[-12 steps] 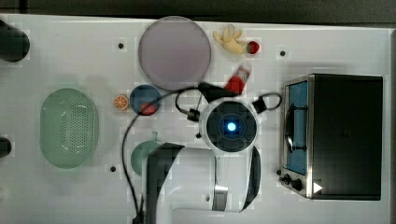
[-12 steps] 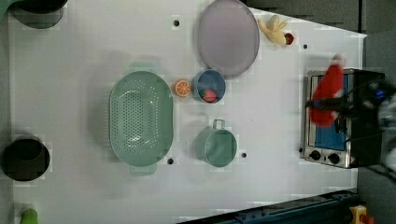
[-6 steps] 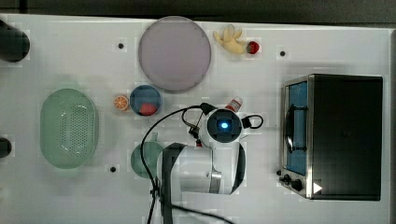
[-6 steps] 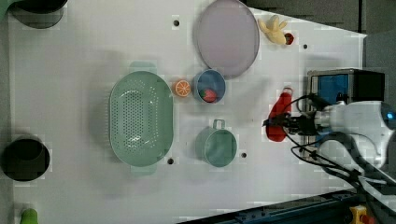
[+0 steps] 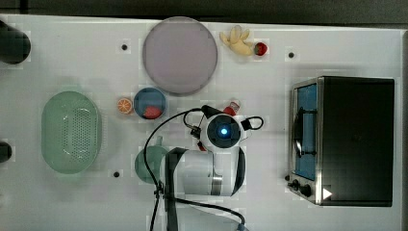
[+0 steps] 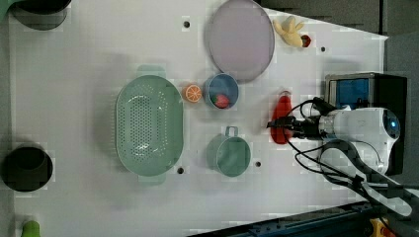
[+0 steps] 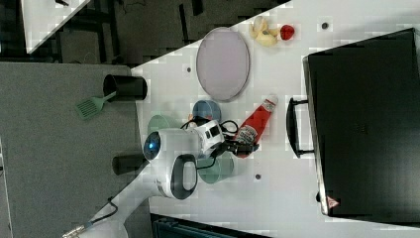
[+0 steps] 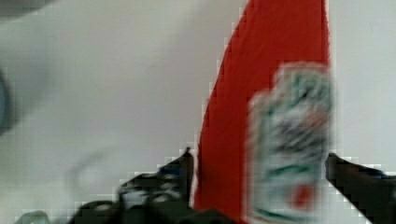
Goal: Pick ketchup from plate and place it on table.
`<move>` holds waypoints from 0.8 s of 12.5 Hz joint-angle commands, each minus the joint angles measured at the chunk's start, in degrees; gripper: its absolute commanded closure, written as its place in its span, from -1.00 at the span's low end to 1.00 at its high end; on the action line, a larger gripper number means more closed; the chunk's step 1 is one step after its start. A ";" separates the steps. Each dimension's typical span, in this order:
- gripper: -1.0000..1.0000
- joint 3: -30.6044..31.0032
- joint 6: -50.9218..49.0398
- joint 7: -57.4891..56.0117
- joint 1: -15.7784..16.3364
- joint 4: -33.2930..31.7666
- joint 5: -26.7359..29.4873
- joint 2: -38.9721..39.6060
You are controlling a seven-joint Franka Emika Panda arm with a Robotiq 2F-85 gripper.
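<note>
- My gripper [image 8: 261,186] stands spread wide, one finger [image 8: 180,168] close to the red side of the ketchup [image 6: 281,121] and the other clear of the label, so nothing is pinched.
- The ketchup lies on the table [image 5: 72,53], off the plate [image 5: 179,54], between the plate, the green cup [image 6: 228,154] and the toaster oven [image 5: 353,139].
- I judge that spot chosen because bare tabletop lies there, apart from the blue bowl [image 5: 149,102].
- The placing looks done; what remains is lifting straight away without nudging the bottle.
</note>
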 commanded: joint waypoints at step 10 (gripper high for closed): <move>-1.00 2.69 -34.13 25.66 0.12 22.82 0.67 -22.81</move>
